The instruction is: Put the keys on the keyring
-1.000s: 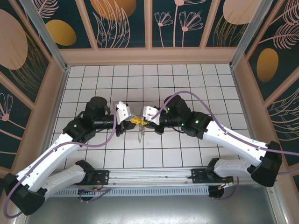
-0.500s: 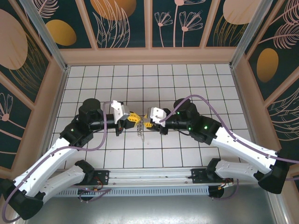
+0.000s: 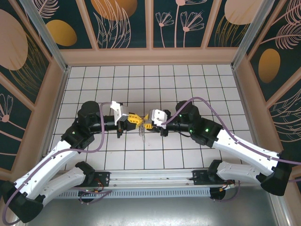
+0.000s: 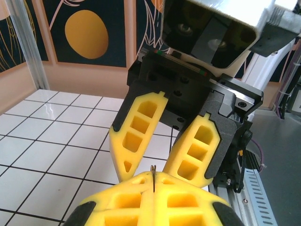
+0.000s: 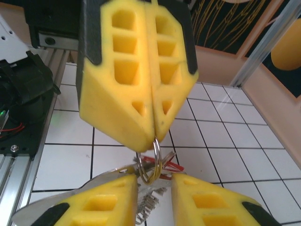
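Over white tiles (image 3: pixel 188 84) between floral walls (image 3: pixel 117 23), left pincer (image 5: pixel 153 134) grips the keyring (image 5: pixel 150 165); right pincer (image 4: pixel 153 168) stands part-open.

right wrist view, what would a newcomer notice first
The left gripper, its yellow fingers shut on the keyring, looms at upper middle. The keys and a red piece dangle from the ring between the right gripper's parted fingers at the bottom edge.

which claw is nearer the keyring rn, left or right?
Left. The left claw is shut on the keyring, pinching its top; the right claw is open, straddling the ring's lower part.
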Available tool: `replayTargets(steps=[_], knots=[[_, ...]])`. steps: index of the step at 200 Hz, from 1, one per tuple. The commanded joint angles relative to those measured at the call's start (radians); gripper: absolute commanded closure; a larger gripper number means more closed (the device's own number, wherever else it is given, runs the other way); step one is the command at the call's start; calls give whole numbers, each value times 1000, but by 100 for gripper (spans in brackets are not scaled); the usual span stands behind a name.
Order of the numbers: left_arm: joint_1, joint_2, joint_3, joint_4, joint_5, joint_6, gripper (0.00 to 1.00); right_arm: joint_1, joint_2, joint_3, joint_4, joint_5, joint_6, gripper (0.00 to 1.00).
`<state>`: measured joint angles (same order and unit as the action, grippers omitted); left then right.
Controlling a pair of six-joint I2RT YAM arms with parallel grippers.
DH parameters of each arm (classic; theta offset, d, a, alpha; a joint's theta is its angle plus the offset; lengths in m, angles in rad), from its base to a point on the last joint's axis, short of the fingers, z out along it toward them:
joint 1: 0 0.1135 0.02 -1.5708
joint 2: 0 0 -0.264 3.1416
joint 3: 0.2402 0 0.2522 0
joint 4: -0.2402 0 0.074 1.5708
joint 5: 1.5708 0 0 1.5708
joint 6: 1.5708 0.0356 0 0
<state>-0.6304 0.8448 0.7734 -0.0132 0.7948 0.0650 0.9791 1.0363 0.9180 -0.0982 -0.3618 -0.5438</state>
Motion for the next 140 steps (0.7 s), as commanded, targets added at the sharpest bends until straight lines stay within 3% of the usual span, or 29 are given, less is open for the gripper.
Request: replayTargets(steps=[1,48,140], knots=[[0,-16,-14,78,38,-30,100,13,-14,-17,68,-29,-3,79],[1,-31,-39,134,61,-68,100,19,-3,-22,76,-32,-7,91],[1,-54,-81,259,83,-156,100,72,41,-9,79,11,-31,86]])
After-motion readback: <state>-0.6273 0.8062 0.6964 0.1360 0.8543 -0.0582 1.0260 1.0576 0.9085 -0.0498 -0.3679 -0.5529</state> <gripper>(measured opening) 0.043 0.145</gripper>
